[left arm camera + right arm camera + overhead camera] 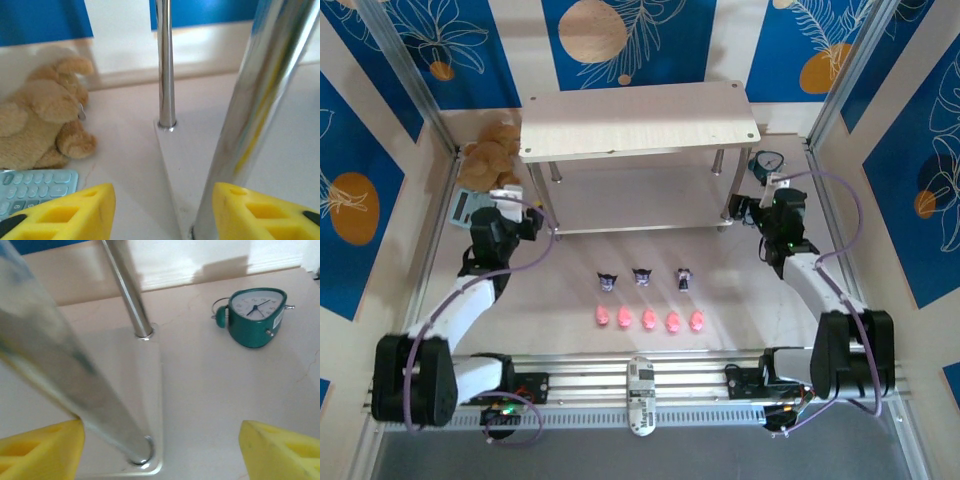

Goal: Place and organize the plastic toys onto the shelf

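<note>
Robotics test cell: blue printed backdrop panels [630, 40] with leaf and orange-disc motifs enclose a pale tabletop [570, 300], framed by slanting aluminium posts [410, 80]. Two black-and-white robot arms [460, 300] stand bolted to a slotted metal rail [590, 378].

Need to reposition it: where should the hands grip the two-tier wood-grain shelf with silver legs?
Take the shelf by its near silver legs, from the arms' side: the thin upright tubes fit between the fingers. The left hand straddles the left leg, the right hand the right leg.
</note>
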Robot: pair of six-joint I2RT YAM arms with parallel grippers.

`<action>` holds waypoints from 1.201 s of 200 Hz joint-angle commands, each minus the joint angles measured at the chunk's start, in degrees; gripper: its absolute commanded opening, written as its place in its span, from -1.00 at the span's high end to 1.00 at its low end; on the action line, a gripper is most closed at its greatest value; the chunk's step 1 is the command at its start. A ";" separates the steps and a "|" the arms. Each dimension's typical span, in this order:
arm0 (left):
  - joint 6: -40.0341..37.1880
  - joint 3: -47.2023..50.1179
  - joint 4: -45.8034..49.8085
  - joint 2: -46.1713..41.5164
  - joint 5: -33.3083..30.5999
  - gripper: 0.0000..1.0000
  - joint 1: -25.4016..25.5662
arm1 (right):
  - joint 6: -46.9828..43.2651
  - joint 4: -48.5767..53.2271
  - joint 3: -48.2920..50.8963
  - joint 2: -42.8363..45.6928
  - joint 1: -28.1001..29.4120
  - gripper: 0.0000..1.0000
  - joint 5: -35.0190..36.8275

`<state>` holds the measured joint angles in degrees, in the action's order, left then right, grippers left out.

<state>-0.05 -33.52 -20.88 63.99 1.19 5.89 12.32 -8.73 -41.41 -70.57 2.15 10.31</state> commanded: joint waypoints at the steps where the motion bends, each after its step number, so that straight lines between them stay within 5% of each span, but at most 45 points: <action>1: 6.33 -1.20 17.36 -5.96 -3.94 -0.06 2.80 | 5.55 20.15 -3.56 2.10 5.42 -0.57 0.44; 35: 8.70 -1.92 31.14 -13.61 -12.07 -0.05 8.61 | 12.10 37.57 -6.26 5.19 19.88 -0.52 8.25; 89: 10.03 -3.58 40.23 -14.67 -12.39 -0.03 10.32 | 29.40 48.69 -7.66 1.33 34.00 -0.41 11.57; 134: 10.47 -4.63 40.57 -13.56 -11.64 -0.03 10.49 | 31.09 49.32 -12.36 -8.90 37.99 -0.27 11.65; 240: 9.04 -5.28 41.37 -12.02 -12.23 -0.03 10.52 | 31.02 47.59 -16.63 -21.69 37.42 -0.05 12.94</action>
<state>9.54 -36.51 19.62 50.76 -10.09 15.90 43.00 39.22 -55.86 -90.13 39.90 22.76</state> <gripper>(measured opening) 0.516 0.534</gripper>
